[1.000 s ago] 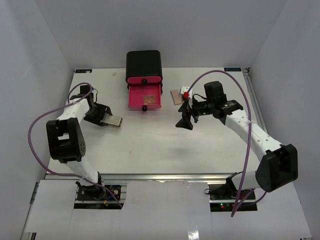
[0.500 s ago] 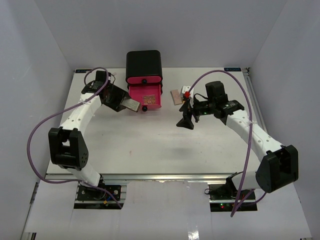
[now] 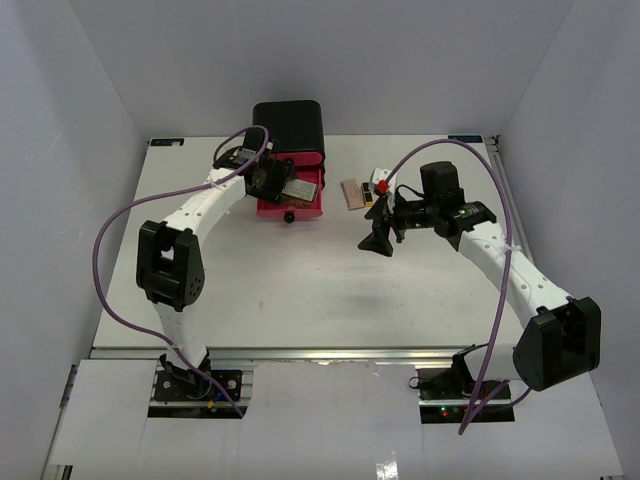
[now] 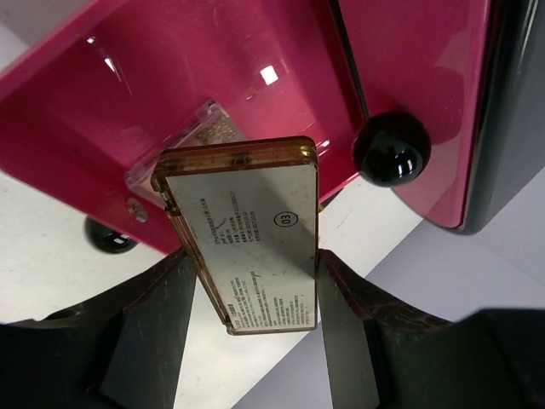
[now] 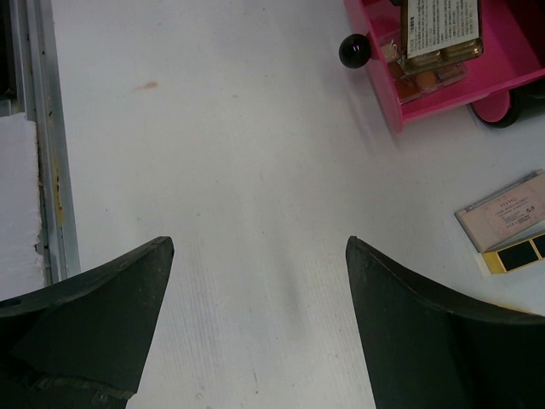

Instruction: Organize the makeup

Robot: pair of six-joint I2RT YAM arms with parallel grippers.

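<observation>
White table point(image 3: 300, 300), makeup part sorted.
Left gripper point(image 4: 251, 290) clamps the compact point(image 4: 247, 221) just over the open pink drawer point(image 3: 312, 205), where a palette point(image 5: 430, 78) already lies; right gripper point(image 5: 260, 281) hangs wide and empty; other pieces point(image 3: 352, 192) wait beside the box point(image 3: 288, 125).

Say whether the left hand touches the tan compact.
Touching. Left wrist view: fingers of the left hand press the tan compact on both long edges.

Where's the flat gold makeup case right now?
The flat compact is gripped in the left pincer, over the open pink drawer. In the top view that is back centre, just in front of the black box.
</observation>
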